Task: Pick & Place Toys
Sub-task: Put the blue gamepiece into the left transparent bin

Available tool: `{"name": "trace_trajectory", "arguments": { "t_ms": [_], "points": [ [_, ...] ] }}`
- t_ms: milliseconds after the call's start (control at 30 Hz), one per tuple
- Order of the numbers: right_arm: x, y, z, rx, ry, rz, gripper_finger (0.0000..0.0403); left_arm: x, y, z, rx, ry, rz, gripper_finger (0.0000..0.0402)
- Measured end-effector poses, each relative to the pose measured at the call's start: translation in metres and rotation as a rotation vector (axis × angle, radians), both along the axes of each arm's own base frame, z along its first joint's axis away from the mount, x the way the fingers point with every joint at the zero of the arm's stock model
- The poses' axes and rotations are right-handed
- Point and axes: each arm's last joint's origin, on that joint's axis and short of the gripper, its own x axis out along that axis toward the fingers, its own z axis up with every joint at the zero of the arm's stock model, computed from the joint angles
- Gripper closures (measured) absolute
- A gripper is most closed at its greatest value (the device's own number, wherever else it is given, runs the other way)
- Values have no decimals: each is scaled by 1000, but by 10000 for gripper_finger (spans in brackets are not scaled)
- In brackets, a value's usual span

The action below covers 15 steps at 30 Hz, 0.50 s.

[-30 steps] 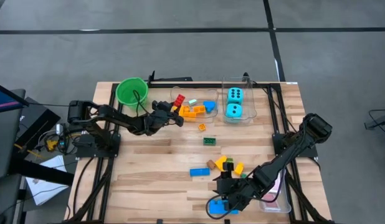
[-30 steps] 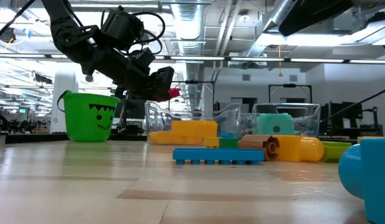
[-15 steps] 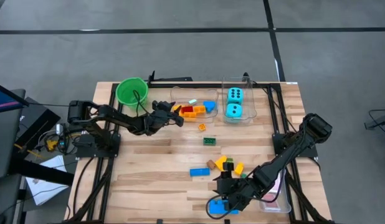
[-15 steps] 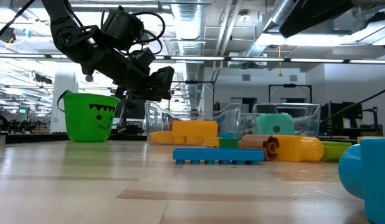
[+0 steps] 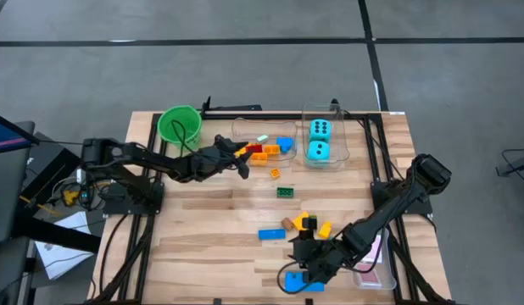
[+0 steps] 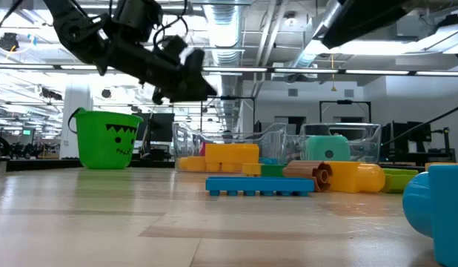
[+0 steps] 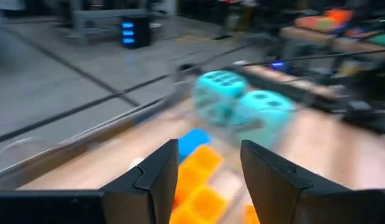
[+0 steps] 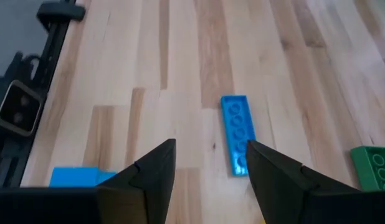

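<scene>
Left gripper (image 5: 242,163): mine, raised above the table (image 5: 203,229) at about 11 o'clock from the table's middle, by the near-left corner of a clear tub (image 5: 264,135). Fingers (image 7: 156,169) apart, nothing between them. Released.

Right gripper (image 5: 298,252): mine, raised over the table at about 5 o'clock, close to the front edge. Fingers (image 8: 149,168) apart with bare wood between them. Released, holding nothing.

Toys, by place:
- Clear tub at 12 o'clock: orange blocks (image 5: 268,155), a red block (image 5: 254,149), a blue block (image 5: 285,144), a pale green piece (image 5: 262,138). In the left wrist view the orange blocks (image 7: 204,186) lie just past my fingertips.
- Second clear tub (image 5: 326,119), at 1 o'clock: two cyan dice (image 5: 319,139) with black dots, one behind the other; blurred in the left wrist view (image 7: 242,109).
- Open table, near the middle: a small orange block (image 5: 275,173) and a longer green block (image 5: 286,191).
- Table at 5 o'clock: a long blue block (image 5: 271,233), also ahead of my right fingers in the right wrist view (image 8: 236,134); beside it a cluster of yellow blocks (image 5: 301,219), a brown piece (image 5: 288,224), an orange-yellow block (image 5: 325,230).
- Front edge at 6 o'clock: a blue block (image 5: 306,282) partly under my right arm.
- Front-right corner: a third clear tub (image 5: 374,273) with something pink inside; I cannot tell what.

Other: green bucket (image 5: 179,124) at 10 o'clock, upright, with a face printed on its side in the low view (image 6: 105,138).
</scene>
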Motion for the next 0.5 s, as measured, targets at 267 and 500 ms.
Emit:
{"name": "trace_trajectory", "arguments": {
  "t_ms": [267,500],
  "points": [
    [11,-8,3,52,-50,-54,217,-8,-14,24,13,-44,-150,231],
    [14,-12,3,49,-50,-65,217,-9,-16,26,31,-45,-160,231]
  ]
}}
